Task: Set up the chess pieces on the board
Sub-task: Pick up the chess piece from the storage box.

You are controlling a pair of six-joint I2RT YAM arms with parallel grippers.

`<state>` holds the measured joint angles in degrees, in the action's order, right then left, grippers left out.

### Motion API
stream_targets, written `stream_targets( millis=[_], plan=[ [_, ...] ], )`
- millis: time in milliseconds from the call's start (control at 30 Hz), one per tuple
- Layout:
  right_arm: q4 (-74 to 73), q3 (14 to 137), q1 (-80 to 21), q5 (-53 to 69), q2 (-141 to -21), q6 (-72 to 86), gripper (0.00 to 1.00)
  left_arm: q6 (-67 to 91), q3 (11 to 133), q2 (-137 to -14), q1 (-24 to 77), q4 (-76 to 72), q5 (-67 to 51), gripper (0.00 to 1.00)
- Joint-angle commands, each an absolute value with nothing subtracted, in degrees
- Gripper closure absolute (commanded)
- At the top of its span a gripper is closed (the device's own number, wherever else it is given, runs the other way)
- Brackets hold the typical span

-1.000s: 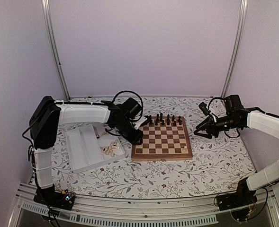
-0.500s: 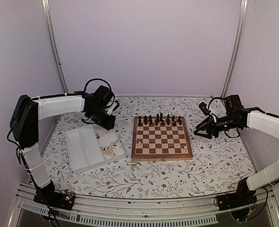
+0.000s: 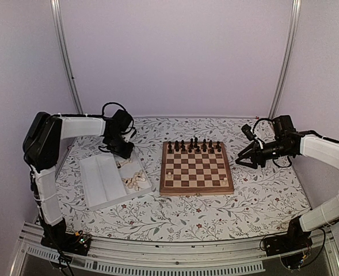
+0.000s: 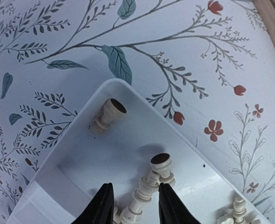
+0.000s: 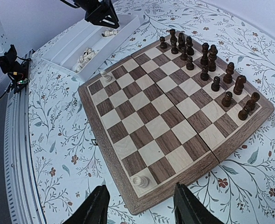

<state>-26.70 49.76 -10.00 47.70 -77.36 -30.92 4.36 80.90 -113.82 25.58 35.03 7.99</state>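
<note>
The board (image 3: 197,168) lies mid-table with dark chessmen (image 3: 195,145) along its far rows. Two cream chess pieces stand on it, one at its left edge (image 3: 168,171) and one at its near right corner (image 3: 224,181). My left gripper (image 3: 123,150) is open over the far corner of the white tray (image 3: 94,187). In the left wrist view its gripper (image 4: 133,210) straddles a lying cream piece (image 4: 146,191); another piece (image 4: 107,114) lies in the corner. My right gripper (image 3: 244,158) is open and empty, right of the board. In the right wrist view its gripper (image 5: 141,210) hovers near the corner cream rook (image 5: 140,181).
More cream pieces (image 3: 134,181) lie heaped in the tray's near right part. The tray (image 5: 69,44) and my left gripper (image 5: 102,14) also show in the right wrist view. A flowered cloth (image 3: 255,201) covers the table, with pale walls around it.
My left arm has drawn back from the board's left edge to the tray's far corner, leaving a cream piece standing on the board. The right arm has not moved.
</note>
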Motion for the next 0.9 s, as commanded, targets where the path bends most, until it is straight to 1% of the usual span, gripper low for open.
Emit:
stream_targets(
  millis=[0, 367, 600, 733, 867],
  plan=[
    [-26.81, 49.22, -9.97, 48.01, -76.64, -31.68, 0.50, 3.28, 83.38, -116.14, 24.88, 33.17, 5.87, 0.63],
    [-26.87, 49.35, -9.89, 48.40, -77.55, -31.93, 0.50, 1.92, 79.35, -114.28, 24.90, 36.13, 4.06, 0.60],
    [-27.07, 49.49, -9.88, 48.78, -78.13, -31.90, 0.50, 1.67, 77.77, -114.40, 24.89, 37.73, 4.57, 0.62],
    [-27.08, 49.48, -9.96, 48.82, -78.04, -31.90, 0.50, 1.49, 77.76, -114.56, 24.88, 39.07, 4.77, 0.65],
    [-27.13, 49.48, -9.95, 48.95, -78.14, -31.91, 0.50, 1.49, 77.45, -114.48, 24.93, 40.84, 5.01, 0.75]
  ],
)
